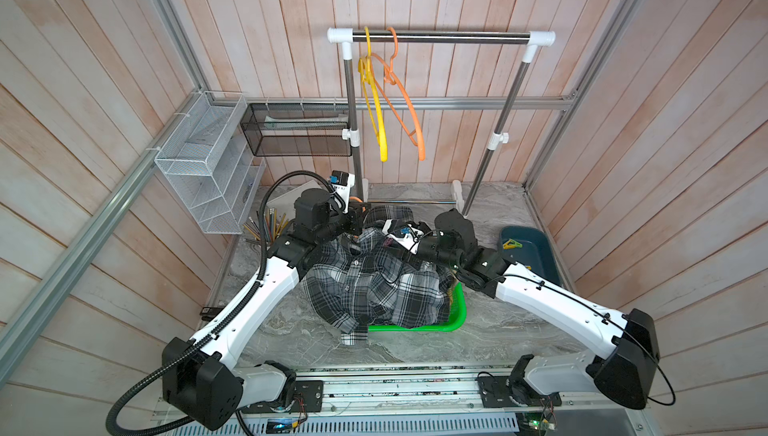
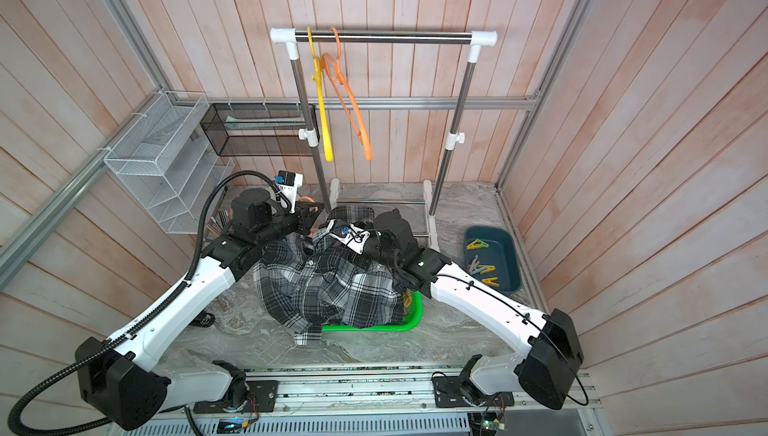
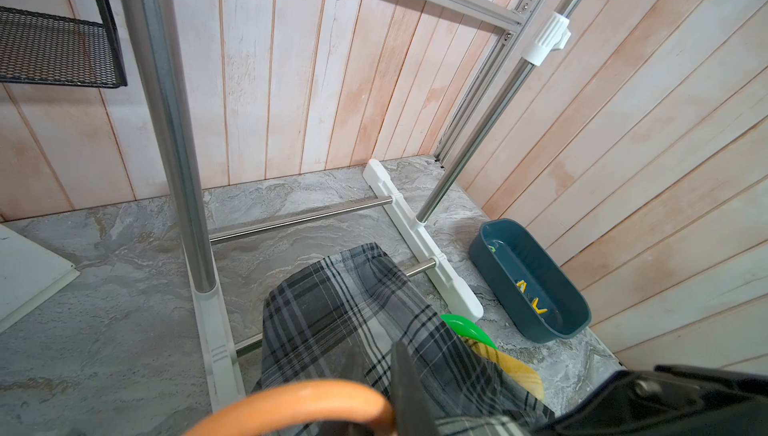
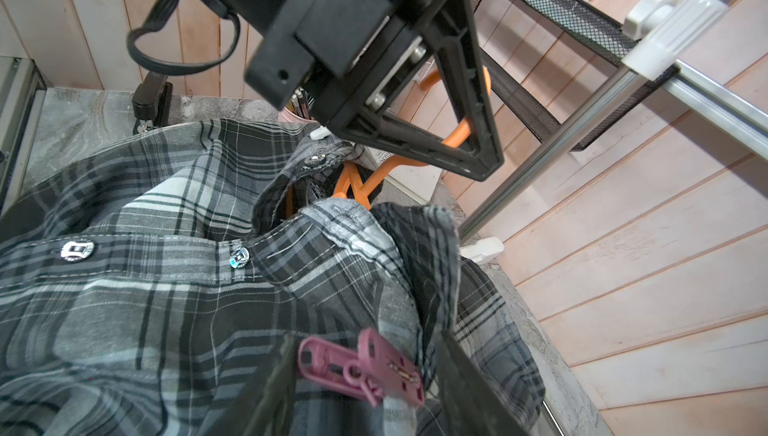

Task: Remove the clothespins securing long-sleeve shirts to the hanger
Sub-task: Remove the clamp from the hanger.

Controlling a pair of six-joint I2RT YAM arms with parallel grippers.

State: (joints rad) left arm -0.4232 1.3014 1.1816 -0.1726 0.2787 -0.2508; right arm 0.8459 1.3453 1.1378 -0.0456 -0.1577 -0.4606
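As it lies on grey-checked shirt (image 4: 166, 288), mauve-pink clothespin (image 4: 359, 367), metal spring

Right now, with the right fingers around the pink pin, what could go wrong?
The fingers straddle the pin beside shirt folds, so they could pinch cloth too.
Pulling before the pin opens could tug the shirt and twist the hanger in the left fingers.

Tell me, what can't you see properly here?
Orange hanger: grey plaid shirt covers its shoulders in every view.
Right gripper around pink clothespin: blurred and cut by the frame edge, right wrist view; contact unclear.
Clothespins in blue tray: right arm covers some in a top view.
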